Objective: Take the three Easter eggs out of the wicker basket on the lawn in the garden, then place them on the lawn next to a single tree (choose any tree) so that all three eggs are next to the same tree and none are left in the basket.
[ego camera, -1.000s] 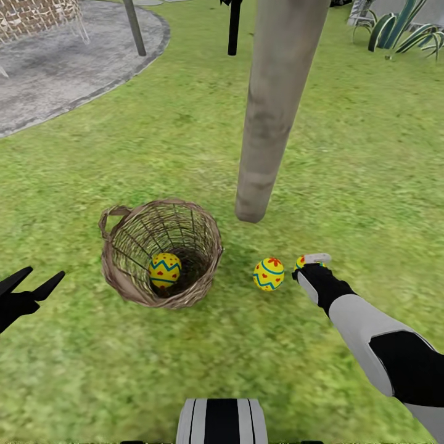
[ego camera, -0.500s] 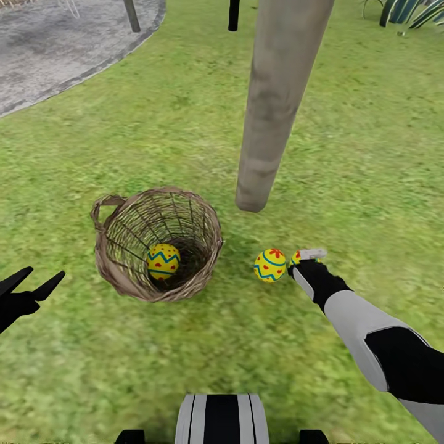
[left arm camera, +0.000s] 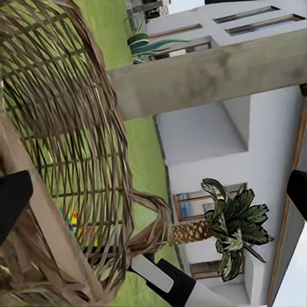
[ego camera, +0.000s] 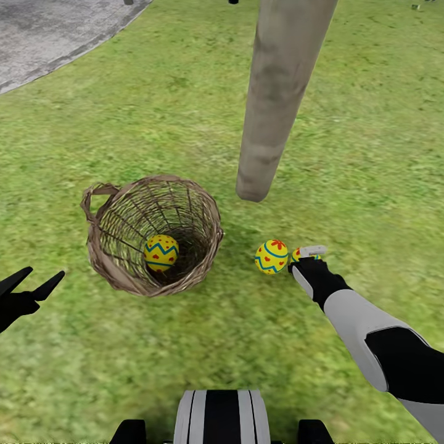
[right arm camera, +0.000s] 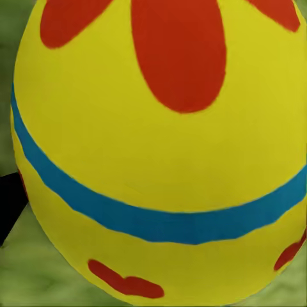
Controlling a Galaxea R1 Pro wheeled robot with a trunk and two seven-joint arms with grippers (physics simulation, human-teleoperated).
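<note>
Head cam looks down on the lawn [ego camera: 154, 111], and the wicker basket [ego camera: 108, 271] sits left of centre, tipped so its mouth faces up toward the cam, loop handle at its far-left rim. One Easter egg [ego camera: 161, 253] lies inside it, low against the weave. Right of the basket, w/ a strip of grass between, a second egg [ego camera: 272, 256] rests on the lawn just in front of the tree trunk [ego camera: 274, 117], which rises grey-beige out of frame. Right arm reaches in from the lower right; the right gripper [ego camera: 306, 255] is down at grass level just beside that second egg, pinching a third egg [ego camera: 298, 254], of which a yellow-and-red sliver peeks out between the fingers. Right wrist cam confirms: the held egg [right arm camera: 160, 153] crowds the lens, yellow w/ red petals and a blue band, grass at the edges. Left gripper [ego camera: 34, 283] hovers at the left edge, close beside the basket, black fingers spread in a V, nothing between them. Left wrist cam has basket weave [left arm camera: 70, 160] up close, the trunk [left arm camera: 211, 77] and a white house wall [left arm camera: 211, 147] w/ a palm [left arm camera: 230, 224] beyond.
</note>
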